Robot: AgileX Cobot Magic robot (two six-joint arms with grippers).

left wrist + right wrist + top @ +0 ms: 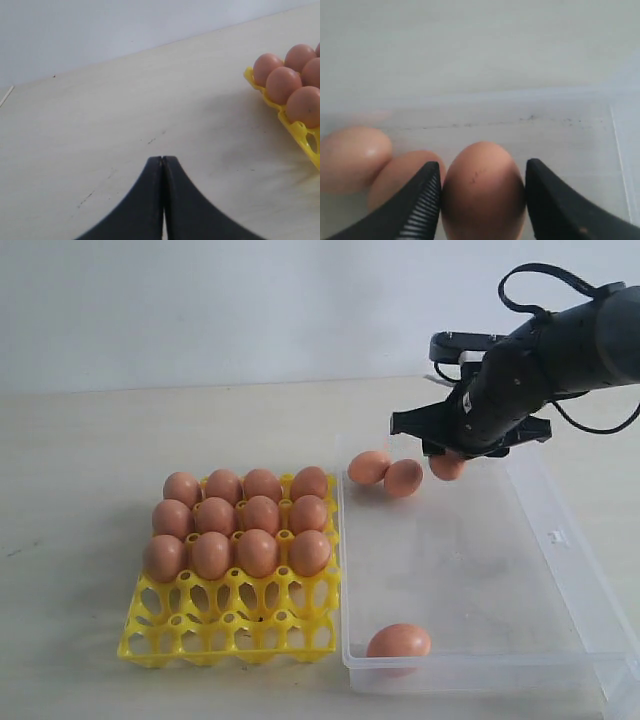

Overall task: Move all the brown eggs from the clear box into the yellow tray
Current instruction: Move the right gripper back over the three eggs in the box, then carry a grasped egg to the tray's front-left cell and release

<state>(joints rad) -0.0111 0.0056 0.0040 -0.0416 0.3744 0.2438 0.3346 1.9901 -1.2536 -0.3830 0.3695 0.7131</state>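
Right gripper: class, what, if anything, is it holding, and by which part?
The right gripper holds a brown egg, with its fingers pressing on opposite sides of the egg's middle.

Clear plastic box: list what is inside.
Four smooth orange-brown eggs: two together at the far end, one at the near end, one in the right gripper, half hidden under the arm.
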